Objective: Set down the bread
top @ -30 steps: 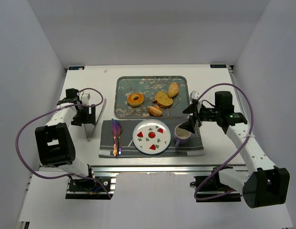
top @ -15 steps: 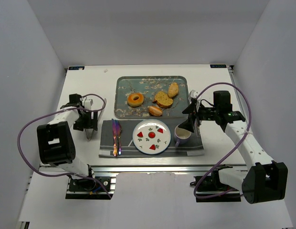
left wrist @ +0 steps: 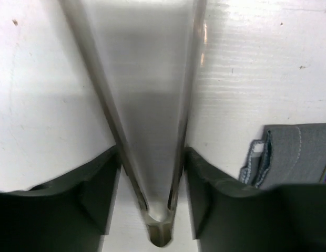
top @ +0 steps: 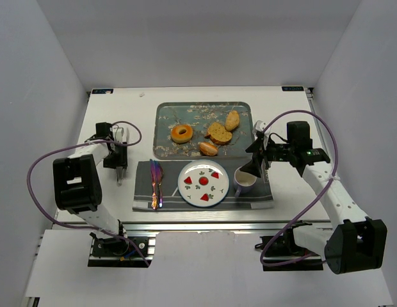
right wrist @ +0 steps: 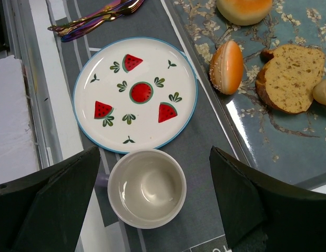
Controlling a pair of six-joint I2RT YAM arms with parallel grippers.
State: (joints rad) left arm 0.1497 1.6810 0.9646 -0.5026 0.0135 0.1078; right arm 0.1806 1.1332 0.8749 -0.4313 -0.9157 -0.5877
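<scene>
Tongs (left wrist: 152,105) pickup is the step in hand: the left end effector (left wrist: 152,163) clasps both their arms on the surface. The right end effector (top: 256,158) hangs released over the cup (right wrist: 147,188). The bagel (top: 182,133) lies on the tray (top: 163,112); next, probably, the tongs must be lifted toward it.

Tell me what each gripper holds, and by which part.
Left gripper: appears to pinch the metal tongs near their joined end, fingers against both arms. Right gripper: open, empty.

Our left arm (top: 77,157) reaches forward, the left gripper (left wrist: 152,178) pointing down, jaws partly apart; whether they pinch, we cannot tell. Our right arm (top: 326,185) angles inward, the right gripper (right wrist: 152,163) spread wide.
</scene>
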